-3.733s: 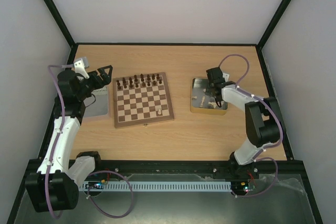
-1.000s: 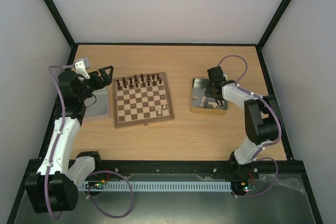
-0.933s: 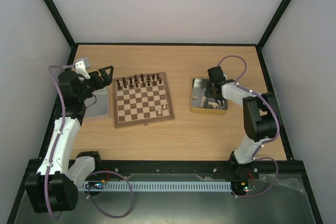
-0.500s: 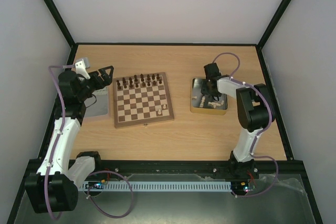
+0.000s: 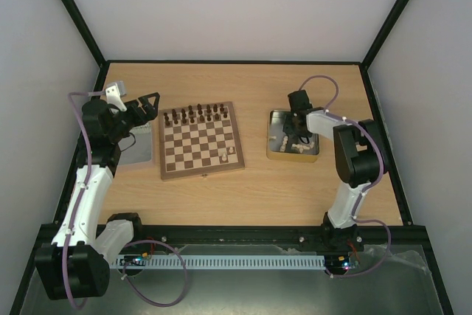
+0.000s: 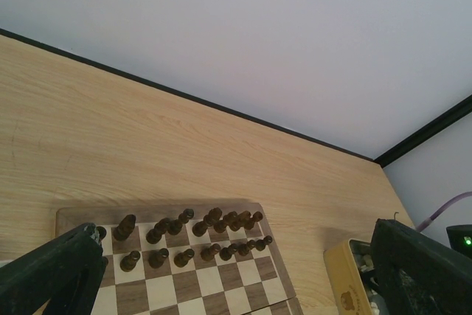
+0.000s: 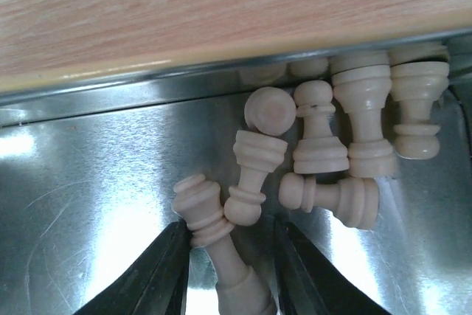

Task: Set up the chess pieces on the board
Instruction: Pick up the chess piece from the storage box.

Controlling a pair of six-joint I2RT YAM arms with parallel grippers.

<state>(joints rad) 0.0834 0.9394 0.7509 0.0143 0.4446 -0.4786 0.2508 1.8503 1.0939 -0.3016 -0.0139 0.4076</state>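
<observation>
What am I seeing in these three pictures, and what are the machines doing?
Two robot arms stand at the near edge of a wooden table. One picture looks down from above; the other two come from wrist cameras. On the table lies a chessboard with dark pieces on its far rows and two pale pieces. The left gripper is open and empty. The right gripper reaches into a metal tin of loose pale pieces; its fingers straddle one lying piece, not clamped yet.
</observation>
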